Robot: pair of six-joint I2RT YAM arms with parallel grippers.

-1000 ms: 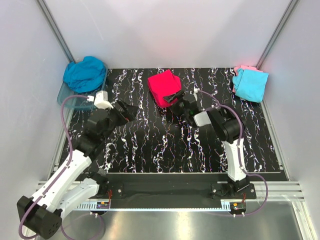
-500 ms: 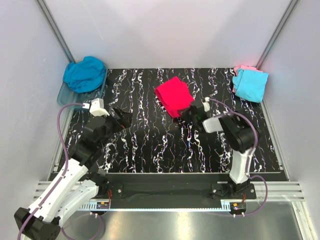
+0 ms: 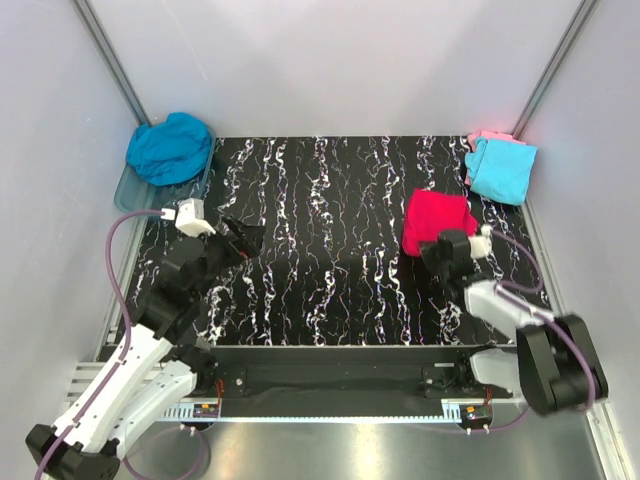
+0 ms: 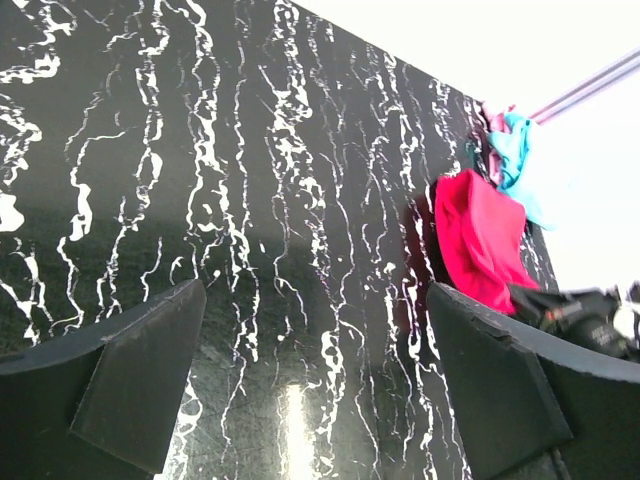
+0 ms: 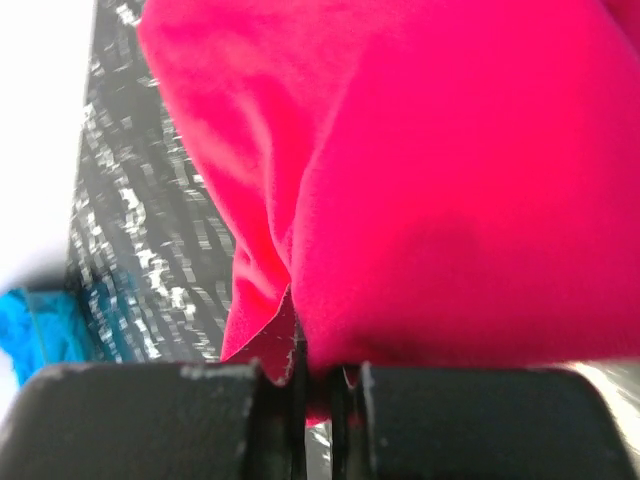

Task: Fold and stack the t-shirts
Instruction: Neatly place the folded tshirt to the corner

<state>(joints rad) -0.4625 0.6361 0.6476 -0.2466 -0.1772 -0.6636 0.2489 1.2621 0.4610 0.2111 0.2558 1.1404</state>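
Pink-red t-shirt [image 3: 436, 215] in low right end effector [image 3: 441, 250]

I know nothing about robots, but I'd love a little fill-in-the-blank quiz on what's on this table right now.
The t-shirt pinched by the right gripper is bright ____. The left gripper holds nothing, its jaws standing ____. The teal-blue t-shirt is heaped on the clear ____ at the far left. Under the light cyan t-shirt lies another t-shirt, pale ____.
Missing words: pink-red; open; tub; pink.
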